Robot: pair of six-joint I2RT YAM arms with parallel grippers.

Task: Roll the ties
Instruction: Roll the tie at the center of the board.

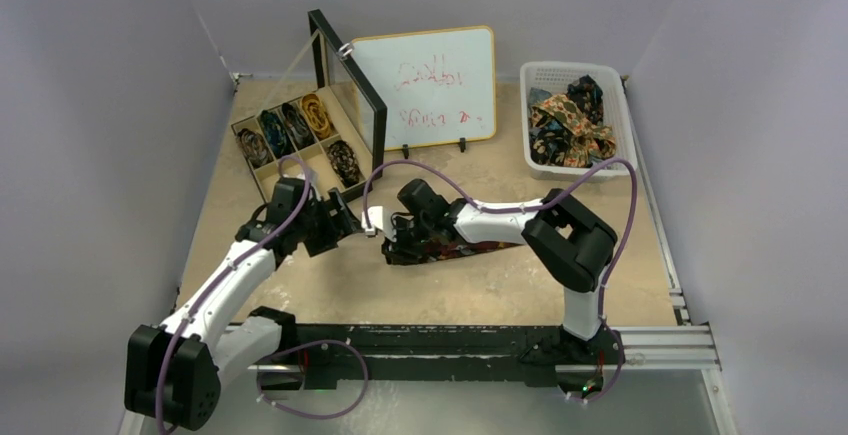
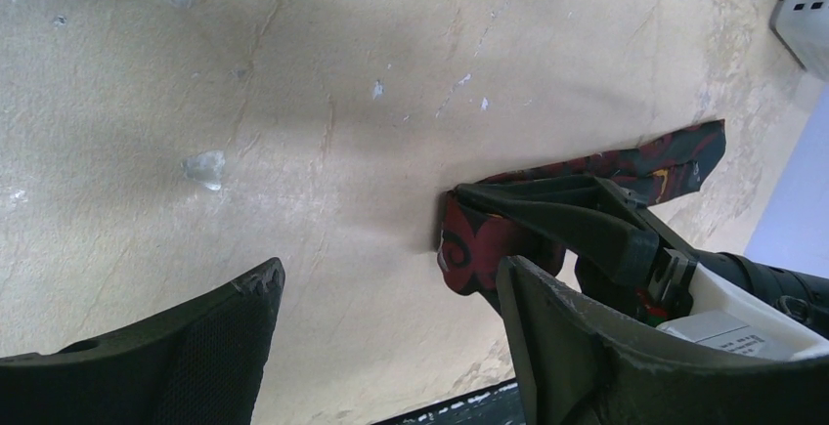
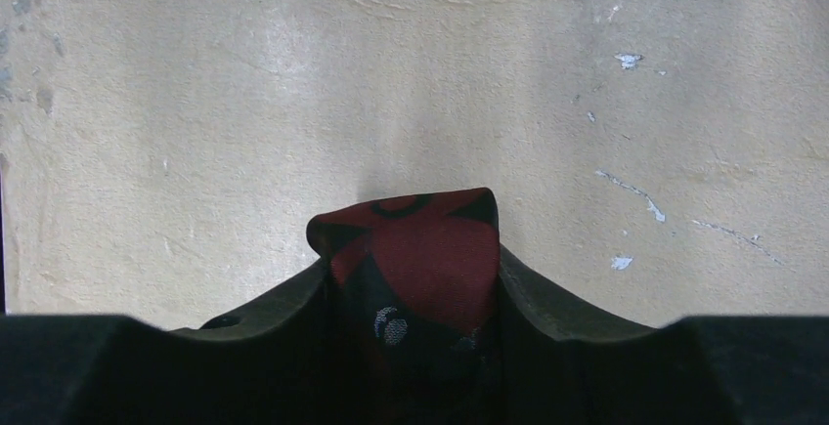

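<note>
The right arm (image 1: 490, 223) has its jaws pinching the folded end of the dark maroon patterned fabric necktie (image 3: 415, 249) lying on the tan table (image 1: 450, 295), seemingly to start the roll, while the left arm (image 1: 240, 265) hovers just beside, jaws spread, likely ready to steady it.

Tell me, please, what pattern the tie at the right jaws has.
The tie is dark red with black swirls, clearest from the right wrist.

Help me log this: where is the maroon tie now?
Top view: the maroon tie lies mid-table, its folded end pinched in the right gripper, close beside the left gripper.
</note>
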